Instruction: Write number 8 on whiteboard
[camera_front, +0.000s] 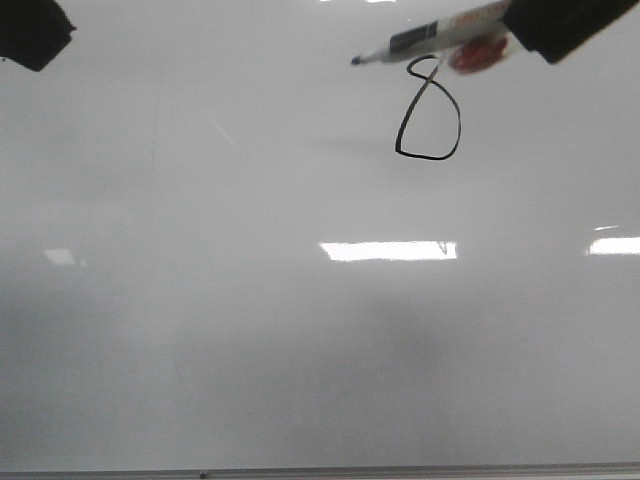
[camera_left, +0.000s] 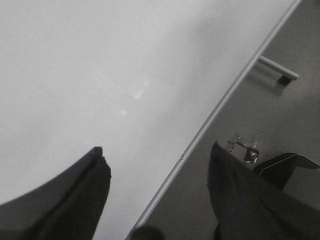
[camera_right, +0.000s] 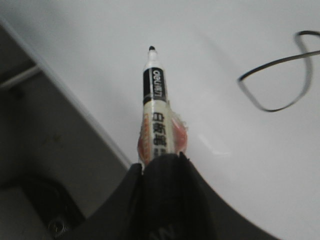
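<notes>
The whiteboard (camera_front: 250, 350) fills the front view, glossy pale grey with a thin metal frame along the near edge. A black hand-drawn number 8 (camera_front: 428, 110) sits at the upper right, with a small upper loop and a larger flat-bottomed lower loop. Part of it shows in the right wrist view (camera_right: 280, 75). My right gripper (camera_front: 520, 25) is shut on a white and black marker (camera_front: 430, 40), whose tip points left, lifted off the board just above the 8. The marker also shows in the right wrist view (camera_right: 156, 115). My left gripper (camera_left: 155, 160) is open and empty over the board's frame edge.
Bright rectangular light reflections (camera_front: 388, 250) lie across the board's middle and right. In the left wrist view the board's metal frame (camera_left: 225, 100) runs diagonally, with grey surface and a metal bracket (camera_left: 277, 70) beyond it. My left arm shows at the front view's top left corner (camera_front: 30, 30).
</notes>
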